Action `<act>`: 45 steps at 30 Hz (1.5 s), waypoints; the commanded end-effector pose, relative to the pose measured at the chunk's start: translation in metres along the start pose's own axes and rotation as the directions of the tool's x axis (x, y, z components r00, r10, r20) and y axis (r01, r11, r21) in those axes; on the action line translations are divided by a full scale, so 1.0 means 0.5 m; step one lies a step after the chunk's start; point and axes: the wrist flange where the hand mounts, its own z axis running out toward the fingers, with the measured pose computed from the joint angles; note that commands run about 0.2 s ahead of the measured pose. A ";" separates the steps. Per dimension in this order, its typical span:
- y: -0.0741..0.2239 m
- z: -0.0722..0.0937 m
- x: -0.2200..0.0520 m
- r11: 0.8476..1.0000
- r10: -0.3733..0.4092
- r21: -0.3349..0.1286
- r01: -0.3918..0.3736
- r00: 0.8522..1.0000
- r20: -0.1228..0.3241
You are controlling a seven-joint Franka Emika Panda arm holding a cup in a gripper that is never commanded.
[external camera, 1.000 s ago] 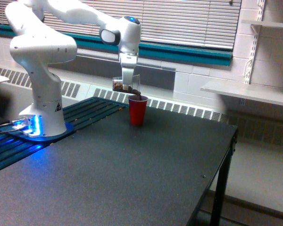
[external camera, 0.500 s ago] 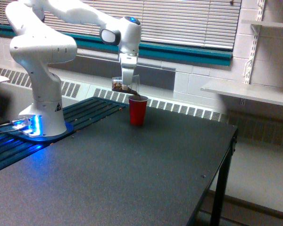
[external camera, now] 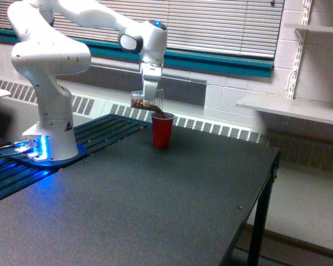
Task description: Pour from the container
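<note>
Container (external camera: 143, 100), clamped in the jaws of the gripper (external camera: 149, 98), lies tipped just above the red cup (external camera: 162, 131) on the table (external camera: 155, 205), so pouring seems underway; next it likely needs more tilt.

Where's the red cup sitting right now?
In the exterior view the red cup stands upright on the dark table, toward its far edge, just below and right of the tipped clear container held in the tool.

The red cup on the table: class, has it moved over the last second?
No. The red cup stands at the same spot before the white radiator grille, under the tipped clear cup in the gripper.
</note>
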 end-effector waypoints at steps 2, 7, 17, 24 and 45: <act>-0.007 -0.002 0.001 0.999 -0.040 -0.016 0.040 0.999 0.012; -0.009 0.002 -0.002 0.998 -0.054 -0.024 0.054 0.998 0.026; -0.011 0.001 -0.003 0.996 -0.078 -0.040 0.080 0.996 0.042; -0.002 -0.010 0.002 0.996 -0.081 -0.045 0.083 0.996 0.040; -0.001 -0.028 -0.003 0.989 -0.124 -0.077 0.128 0.991 0.058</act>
